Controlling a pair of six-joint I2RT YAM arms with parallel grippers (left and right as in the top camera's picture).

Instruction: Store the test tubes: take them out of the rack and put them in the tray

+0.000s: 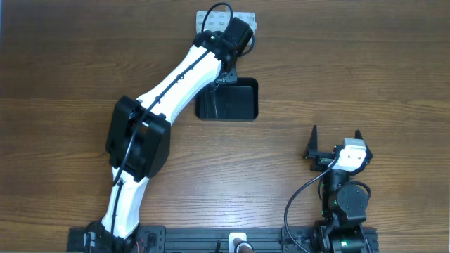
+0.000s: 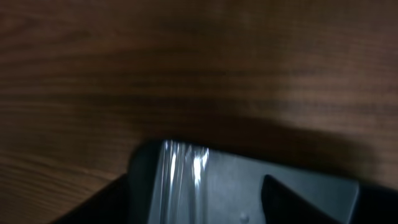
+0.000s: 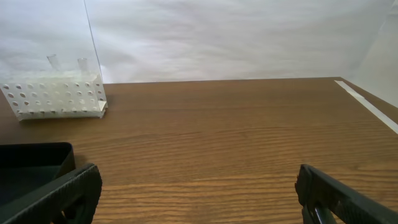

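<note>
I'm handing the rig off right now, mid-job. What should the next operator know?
Left gripper: low over a corner of the tray; grip state unreadable. A clear glint there may be a tube, unconfirmed.
Right gripper: open, empty, parked near its base.
Rack: beyond the tray from the arm bases, at least two test tubes upright in it.
Done: nothing confirmed in the tray.
Left: move the rack's tubes into the tray.

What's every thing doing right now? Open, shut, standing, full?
Right claw: open wide, holding nothing.
Rack: standing upright.
Test tubes: two, upright in the rack.
Tray: flat on the table; what's inside is too hard to tell.
</note>
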